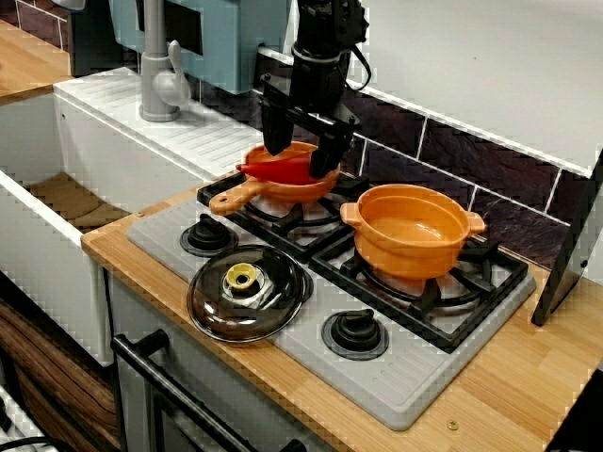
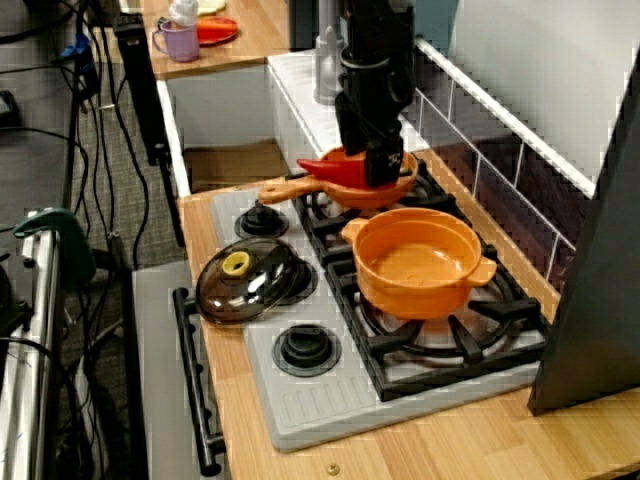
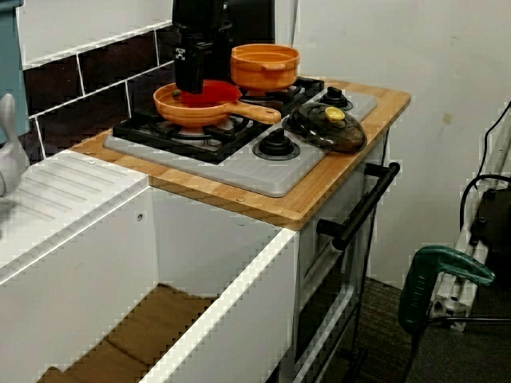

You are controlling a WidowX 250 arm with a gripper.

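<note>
Black robot gripper (image 1: 301,162) hangs low over the round orange frying pan (image 1: 283,193) on the grey stove top (image 1: 396,377). Fingers spread wide, not squeezing. The red toy chili pepper (image 1: 275,171) lies in the pan, between them. Big orange pot (image 1: 410,250) sits just beside. Dark glass lid w/ yellow knob (image 1: 247,294) lies in front.

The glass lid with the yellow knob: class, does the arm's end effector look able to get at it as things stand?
Probably yes. The glass lid lies knob-up on the stove front, apart from the orange pot, with nothing over it. The end effector stands over the frying pan behind, around a red thing.
</note>
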